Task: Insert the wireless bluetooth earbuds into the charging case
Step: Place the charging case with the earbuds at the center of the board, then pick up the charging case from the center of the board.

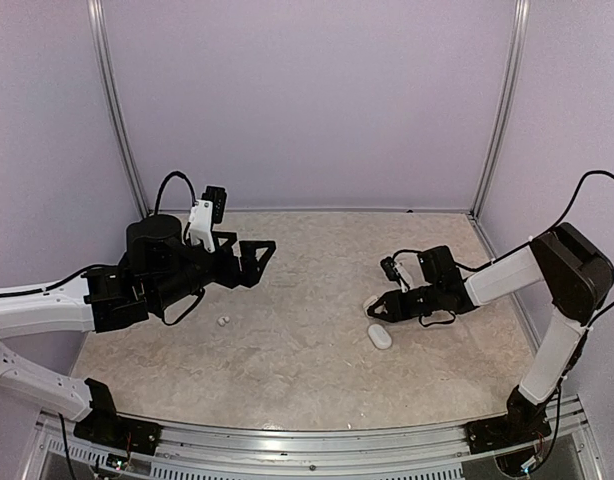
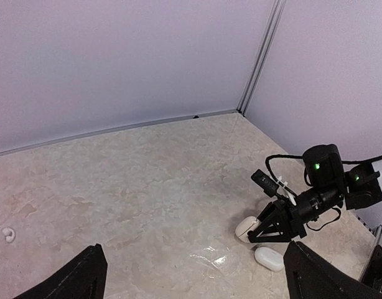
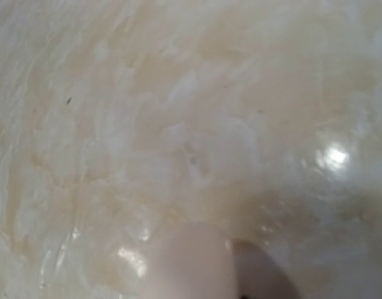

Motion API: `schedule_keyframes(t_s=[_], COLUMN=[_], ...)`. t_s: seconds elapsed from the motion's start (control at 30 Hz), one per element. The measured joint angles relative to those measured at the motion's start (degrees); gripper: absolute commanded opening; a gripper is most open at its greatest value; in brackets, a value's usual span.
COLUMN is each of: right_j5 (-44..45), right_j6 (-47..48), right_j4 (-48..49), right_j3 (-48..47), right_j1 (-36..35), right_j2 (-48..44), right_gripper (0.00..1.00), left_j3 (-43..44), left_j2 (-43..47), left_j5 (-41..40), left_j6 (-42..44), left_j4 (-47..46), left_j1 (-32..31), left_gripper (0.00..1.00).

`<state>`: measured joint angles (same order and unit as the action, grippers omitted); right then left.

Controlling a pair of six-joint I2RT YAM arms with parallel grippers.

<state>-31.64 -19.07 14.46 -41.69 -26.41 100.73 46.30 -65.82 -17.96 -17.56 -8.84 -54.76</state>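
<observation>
The left hand [image 1: 259, 262] is hovering above the tabletop [image 1: 307, 385] with its jaws spread wide and nothing between them. In the left wrist view its two dark fingers [image 2: 85, 277] are framing the bottom corners. Only one earbud [image 1: 223, 321] is showing, and it is lying loose on the tabletop just on the near side of that hand, toward the arm bases and slightly to its left. From the left wrist it is sitting at the far left edge, outside the left finger rather than between the two, so I judge the hand is needing to drop and swing left before it can close. The earbud is looking curled, but it is too small to give a long axis. The charging case [image 1: 372, 300] is resting well apart from it, across the tabletop, right at the tips of the right hand [image 1: 384, 308]. Whether that hand is pinching the case or only touching it I cannot tell, since the right wrist view is showing only blurred tabletop and a pale smear. A white oval object [image 1: 380, 337] is lying just beside the case on its near side, its long axis running diagonally. The left arm is plainly the nearer one to the earbud. No brand, label or writing is readable anywhere.
</observation>
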Motion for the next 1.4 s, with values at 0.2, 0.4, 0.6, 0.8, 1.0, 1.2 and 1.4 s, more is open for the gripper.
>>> schedule_keyframes(t_s=[0.2, 0.4, 0.6, 0.8, 1.0, 1.2, 1.4], right_j5=[1.03, 1.27, 2.49, 2.78, 4.57, 8.90, 14.32], right_j6=[0.17, 0.87, 1.88, 3.19, 4.28, 4.85, 4.92], right_j4=[-0.63, -1.46, -3.85, -5.07, -8.66, -11.80, -15.17], right_j3=[0.00, -0.11, -0.13, 0.96, 3.34, 5.90, 6.86], right_j1=[0.46, 0.98, 1.11, 1.11, 0.11, -3.63, -8.20], right_j2=[0.00, -0.13, -4.02, -12.13, -17.31, -19.58, -19.15], right_gripper=[0.43, 0.59, 0.69, 0.72, 0.72, 0.73, 0.74], left_j3=[0.00, 0.00, 0.00, 0.00, 0.00, -0.02, -0.46], left_j2=[0.66, 1.33, 1.49, 1.79, 1.81, 1.81, 1.81], left_j5=[-0.35, -0.55, -1.25, -1.99, -2.03, -2.10, -2.14], left_j6=[0.00, 0.00, -0.15, -0.22, -0.26, -0.55, -0.72], left_j4=[0.83, 0.90, 0.96, 0.98, 1.01, 1.01, 1.03], left_j1=[0.04, 0.04, 0.07, 0.11, 0.37, 0.42, 0.42], left_gripper=[0.99, 0.99, 0.99, 0.99, 0.99, 0.99, 0.99])
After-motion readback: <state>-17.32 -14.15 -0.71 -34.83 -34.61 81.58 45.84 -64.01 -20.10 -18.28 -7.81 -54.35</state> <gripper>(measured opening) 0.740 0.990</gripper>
